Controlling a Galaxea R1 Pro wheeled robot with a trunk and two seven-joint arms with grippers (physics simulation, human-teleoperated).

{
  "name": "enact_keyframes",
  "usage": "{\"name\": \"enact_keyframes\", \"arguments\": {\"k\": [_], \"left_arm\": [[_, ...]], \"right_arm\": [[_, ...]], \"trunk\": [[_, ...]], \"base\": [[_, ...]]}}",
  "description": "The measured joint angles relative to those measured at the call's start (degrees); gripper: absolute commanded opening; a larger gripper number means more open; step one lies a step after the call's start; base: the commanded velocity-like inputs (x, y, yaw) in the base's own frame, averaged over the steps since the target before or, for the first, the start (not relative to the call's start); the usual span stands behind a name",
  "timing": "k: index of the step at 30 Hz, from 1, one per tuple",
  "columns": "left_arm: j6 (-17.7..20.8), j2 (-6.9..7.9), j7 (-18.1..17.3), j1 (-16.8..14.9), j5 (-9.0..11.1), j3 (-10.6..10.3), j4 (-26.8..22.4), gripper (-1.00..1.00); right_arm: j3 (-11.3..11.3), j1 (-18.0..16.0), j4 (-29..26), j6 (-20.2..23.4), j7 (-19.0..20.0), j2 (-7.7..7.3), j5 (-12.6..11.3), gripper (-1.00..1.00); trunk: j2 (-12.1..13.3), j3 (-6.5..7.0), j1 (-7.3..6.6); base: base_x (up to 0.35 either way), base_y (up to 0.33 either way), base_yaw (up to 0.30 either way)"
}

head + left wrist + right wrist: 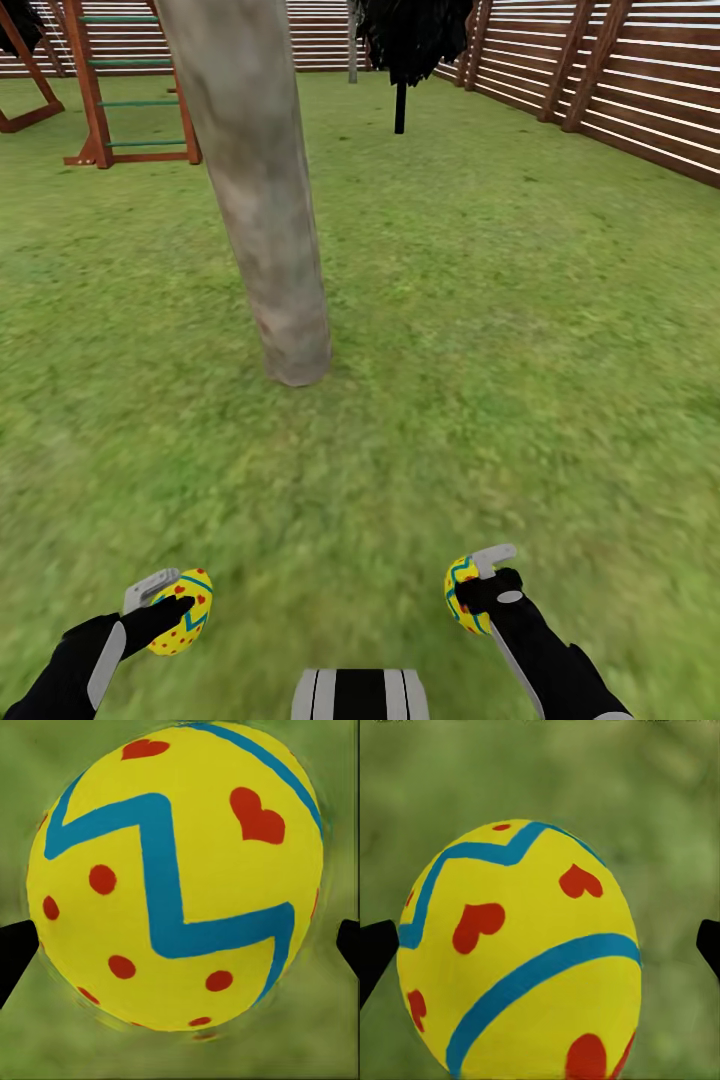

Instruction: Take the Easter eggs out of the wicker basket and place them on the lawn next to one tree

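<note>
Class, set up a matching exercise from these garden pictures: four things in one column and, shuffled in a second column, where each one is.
Things:
1. Egg with dots and hearts
2. Another egg with dots and hearts
3. Tree trunk
4. Wooden fence

Places:
A. Along the yard's right edge
B. Held in the left gripper
C. Standing on the lawn ahead, between the arms
D. Held in the right gripper

Pairs: 1-B, 2-D (or 1-D, 2-B), 3-C, 4-A

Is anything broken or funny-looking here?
Nothing looks broken. The left claw holds one egg and the right claw holds another egg, both whole, above the lawn. The one mildly odd thing is the tree: its trunk leans instead of standing straight.
</note>
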Motion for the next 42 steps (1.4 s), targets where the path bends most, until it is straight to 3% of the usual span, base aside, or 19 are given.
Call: {"name": "enact_keyframes", "arguments": {"k": [15, 20, 34, 37, 42], "left_arm": [[0.00, -0.16, 0.00, 0.00, -0.05, -0.02, 0.07, 1.00], [0.01, -1.08, 0.00, 0.00, -0.13, -0.14, -0.09, 1.00], [0.11, -1.87, -0.05, 0.00, -0.23, -0.19, 0.15, 1.00], [0.08, -2.01, -0.01, 0.00, -0.30, -0.19, 0.16, 1.00], [0.07, -2.09, 0.01, 0.00, -0.32, -0.25, 0.17, 1.00]], "right_arm": [[0.03, 0.00, 0.07, -0.03, 0.00, 0.09, -0.06, 1.00], [0.03, 0.00, 0.17, -0.10, 0.00, 0.09, -0.05, 1.00], [-0.06, 0.00, 0.27, -0.18, 0.28, -0.04, -0.36, 1.00], [0.00, 0.00, 0.34, -2.99, 0.26, -0.05, -0.27, 1.00], [-0.02, 0.00, 0.36, -3.62, 0.32, -0.09, -0.29, 1.00]], "trunk": [[0.00, 0.00, 0.00], [0.07, 1.10, -0.12], [0.25, 4.20, -0.46], [0.29, 4.87, -0.53], [0.36, 5.98, -0.70]], "base": [[0.000, 0.000, 0.000], [-0.070, 0.001, 0.000], [-0.338, 0.098, 0.000], [-0.343, 0.095, 0.000], [-0.107, 0.017, 0.000]]}}
